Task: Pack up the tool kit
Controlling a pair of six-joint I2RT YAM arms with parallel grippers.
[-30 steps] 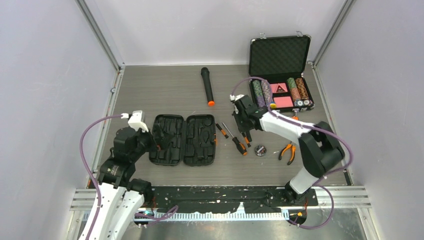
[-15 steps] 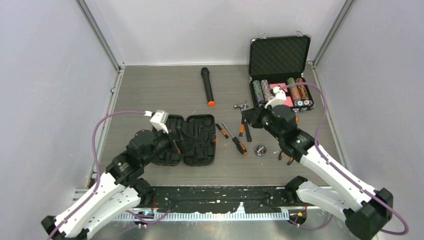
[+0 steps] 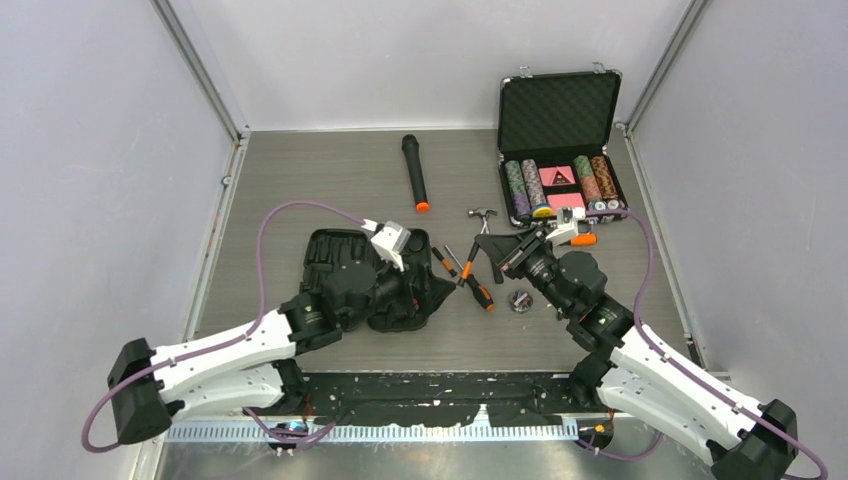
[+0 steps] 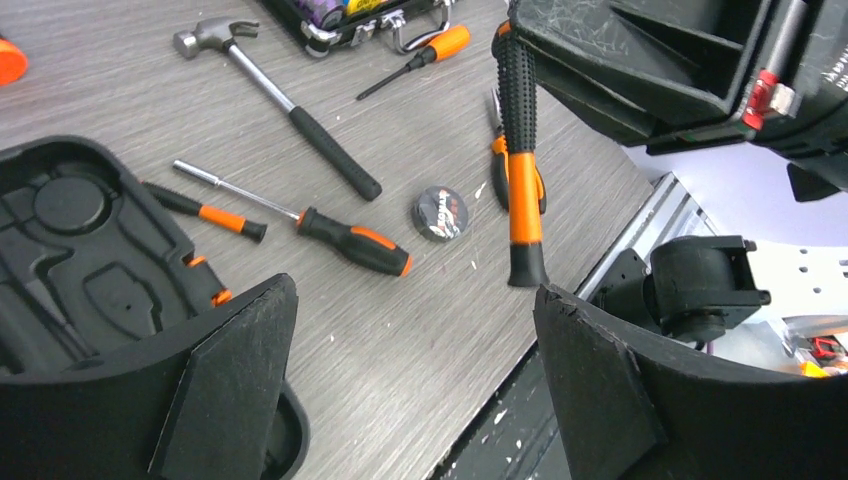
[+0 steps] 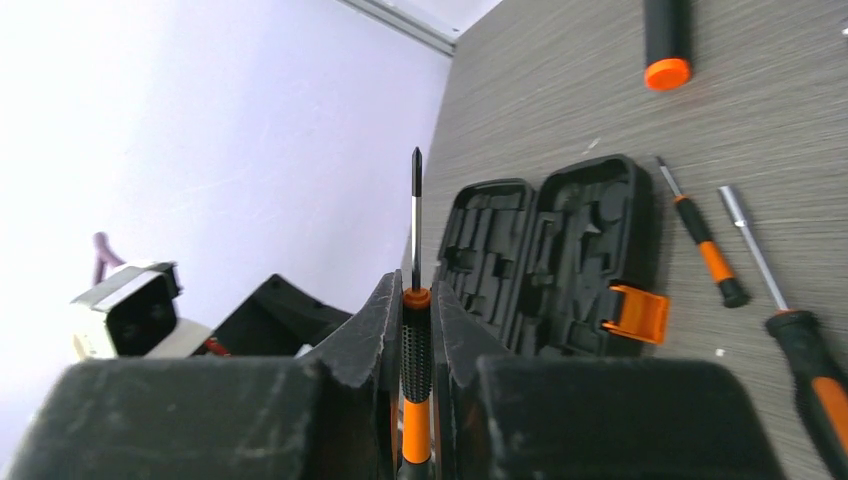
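The tool kit (image 3: 327, 252) lies open on the table, its moulded slots up and its orange latch (image 5: 636, 313) on the right rim. My left gripper (image 4: 415, 300) is open and holds nothing; it hangs over the case's right edge. My right gripper (image 5: 416, 330) is shut on an orange-black screwdriver (image 5: 416, 345) whose shaft points toward the table's back. In the left wrist view that screwdriver (image 4: 520, 180) hangs handle-down off the table. Two screwdrivers (image 4: 350, 240) (image 4: 205, 212) and a hammer (image 4: 275, 95) lie beside the case. Pliers (image 4: 496, 165) show partly behind the held tool.
An open metal-edged case of poker chips (image 3: 560, 150) stands at the back right, with a small orange screwdriver (image 3: 583, 239) in front of it. A black microphone (image 3: 414, 172) lies behind the tool kit. A small round black disc (image 3: 519, 299) sits near the right arm.
My left arm has swung right from the case's left edge, across it, to its right edge. My right arm has re-posed while keeping hold of the screwdriver above the table.
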